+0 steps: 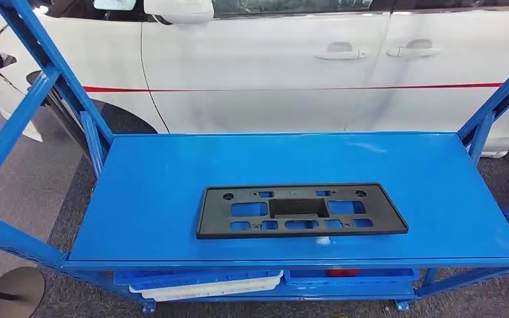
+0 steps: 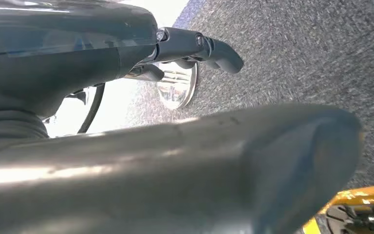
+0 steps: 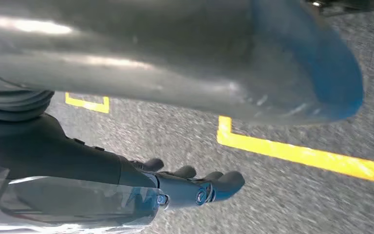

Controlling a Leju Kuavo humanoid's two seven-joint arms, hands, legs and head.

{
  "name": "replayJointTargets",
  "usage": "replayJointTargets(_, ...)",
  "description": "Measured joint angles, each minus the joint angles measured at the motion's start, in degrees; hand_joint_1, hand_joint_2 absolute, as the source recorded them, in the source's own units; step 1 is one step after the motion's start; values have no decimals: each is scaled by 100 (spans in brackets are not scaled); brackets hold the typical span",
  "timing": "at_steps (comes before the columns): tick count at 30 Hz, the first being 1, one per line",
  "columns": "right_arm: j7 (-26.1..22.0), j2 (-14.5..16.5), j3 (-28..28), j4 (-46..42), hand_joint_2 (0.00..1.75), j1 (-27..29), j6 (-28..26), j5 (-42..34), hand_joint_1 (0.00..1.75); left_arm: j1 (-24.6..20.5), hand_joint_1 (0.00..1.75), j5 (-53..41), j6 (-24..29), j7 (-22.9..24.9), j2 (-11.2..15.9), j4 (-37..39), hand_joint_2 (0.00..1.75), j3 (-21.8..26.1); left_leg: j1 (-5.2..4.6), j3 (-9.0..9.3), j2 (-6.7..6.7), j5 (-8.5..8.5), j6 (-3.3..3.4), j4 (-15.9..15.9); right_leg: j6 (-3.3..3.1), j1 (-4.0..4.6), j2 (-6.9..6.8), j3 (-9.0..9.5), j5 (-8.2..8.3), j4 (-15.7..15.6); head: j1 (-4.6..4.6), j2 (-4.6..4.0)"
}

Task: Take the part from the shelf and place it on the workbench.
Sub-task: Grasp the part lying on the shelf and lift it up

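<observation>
The part (image 1: 301, 211) is lying flat on the top surface of the shelf (image 1: 152, 192), toward its front edge and roughly midway between its left and right ends. A car (image 1: 305, 66) is standing directly behind the shelf. Bins (image 1: 205, 283) are sitting on a lower level beneath the part. A round base (image 1: 13, 291) is resting on the floor at the front left.

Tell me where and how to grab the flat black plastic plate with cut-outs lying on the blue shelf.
Probably best with both hands at the short ends of the flat black plastic plate, coming in from left and right: it is long, thin and lies flat on the blue shelf, so fingers can hook under its raised rim.
</observation>
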Motion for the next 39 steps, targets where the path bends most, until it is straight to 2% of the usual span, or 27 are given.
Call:
replayJointTargets(2, -34, -1, 0, -1, 0, -13, -12, -9, 0, -5, 0, -4, -29, 17, -22, 1, 0, 3, 2, -218, 0, -114, -21, 368, -29, 2, -1, 47, -28, -13, -1, 0)
replayJointTargets(4, -68, -2, 0, -1, 0, -36, -50, -22, 0, -8, 0, -13, -95, 33, -67, 2, 0, 6, 4, -665, 0, -421, -49, 1024, -64, 11, 4, 128, -93, -26, -1, -1)
replayJointTargets(5, -49, -2, 0, -1, 0, -43, -90, -23, 0, -6, 0, -15, -133, 27, -91, 2, 0, 7, 4, -853, 0, -540, -49, 1219, -66, 16, 12, 169, -133, -27, -1, -1)
replayJointTargets(6, -7, -2, -1, -1, 0, -45, -145, -23, 0, -3, 0, -16, -172, 18, -116, 2, 0, 7, 4, -971, 0, -548, -43, 1255, -66, 21, 19, 219, -176, -27, 0, -1)
replayJointTargets(7, 52, -2, -2, -1, 0, -44, -210, -30, 0, 1, 0, -11, -208, 7, -141, 2, 0, 8, 3, -1004, 0, -401, -31, 1105, -61, 26, 25, 278, -220, -27, 0, -1)
replayJointTargets(9, 205, -2, -13, -1, 87, -38, -350, -93, 0, 8, 0, 1, -266, -8, -175, 2, 0, 9, -5, -887, 0, 183, 26, 446, -41, 32, 30, 393, -304, -28, 1, -1)
replayJointTargets(11, 365, -5, -54, -2, 175, -46, -458, -217, 0, 4, 0, 8, -293, -13, -187, 2, 0, 14, -38, -792, 4, 475, 88, -35, 5, 40, 40, 438, -363, -22, 1, -1)
replayJointTargets(13, 490, -24, -120, -7, 87, -65, -520, -332, 0, 1, 0, 9, -305, -21, -188, 2, 0, 18, -56, -778, 2, 496, 108, -141, 55, 53, 47, 440, -399, -19, 2, -1)
replayJointTargets(15, 539, -65, -186, -11, 0, -72, -536, -404, 0, 9, 0, 3, -312, -39, -185, 2, 0, 19, -51, -763, -8, 572, 103, -172, 60, 58, 39, 457, -416, -29, 4, -1)
replayJointTargets(16, 540, -87, -217, -13, 0, -74, -531, -431, 0, 8, 0, -2, -316, -54, -182, 2, 0, 19, -50, -760, -11, 576, 99, -179, 52, 59, 34, 467, -419, -36, 4, -1)
replayJointTargets(19, 502, -136, -291, -16, 0, -83, -483, -491, 0, -16, 0, -28, -359, -94, -177, 2, 0, 19, -63, -748, -14, 548, 141, -179, 64, 51, 31, 500, -424, -89, 4, -1)
replayJointTargets(27, 469, -160, -348, -15, 0, -97, -418, -500, 0, -42, 0, 13, -450, -172, -192, 2, 0, 19, -132, -732, -13, 498, 274, -160, 260, -15, 30, 554, -413, -176, 4, -1)
replayJointTargets(29, 475, -162, -348, -15, 0, -103, -417, -499, 0, -44, 0, 15, -455, -193, -204, 2, 0, 19, -108, -708, -2, 545, 330, -221, 300, -21, 30, 561, -453, -142, 4, -1)
replayJointTargets(31, 492, -166, -349, -16, 0, -106, -419, -501, 0, -51, 0, 13, -464, -215, -222, 2, 0, 19, -74, -684, 15, 605, 383, -290, 322, -23, 27, 440, -715, 194, 4, -1)
replayJointTargets(33, 511, -170, -353, -15, 0, -106, -422, -505, 0, -55, 0, 8, -483, -229, -231, 2, 0, 19, -76, -694, 22, 621, 397, -300, 333, -33, 24, 129, -1116, 897, 4, -1)
replayJointTargets(34, 517, -172, -357, -15, 0, -105, -424, -508, 0, -54, 0, 5, -493, -234, -233, 2, 0, 19, -78, -705, 25, 624, 394, -296, 340, -39, 23, -12, -1230, 1210, 4, -1)
replayJointTargets(35, 522, -175, -362, -15, 0, -102, -425, -510, 0, -51, 0, 3, -502, -239, -234, 2, 0, 19, -78, -716, 26, 628, 388, -287, 344, -43, 22, -80, -1230, 1364, 4, -1)
replayJointTargets(36, 525, -178, -368, -15, 0, -101, -425, -513, 0, -50, 0, 1, -507, -244, -236, 2, 0, 19, -75, -728, 26, 632, 380, -275, 343, -46, 22, -49, -1116, 1301, 4, -1)
replayJointTargets(37, 525, -181, -374, -16, 0, -102, -426, -514, 0, -51, 0, 1, -510, -247, -238, 2, 0, 19, -72, -739, 25, 636, 369, -259, 335, -48, 20, 84, -921, 1031, 4, -1)
replayJointTargets(39, 526, -190, -379, -16, 0, -115, -427, -515, 0, -54, 0, 1, -516, -251, -245, 2, 0, 19, -74, -761, 20, 648, 324, -230, 300, -36, 19, 456, -565, 279, 4, -1)
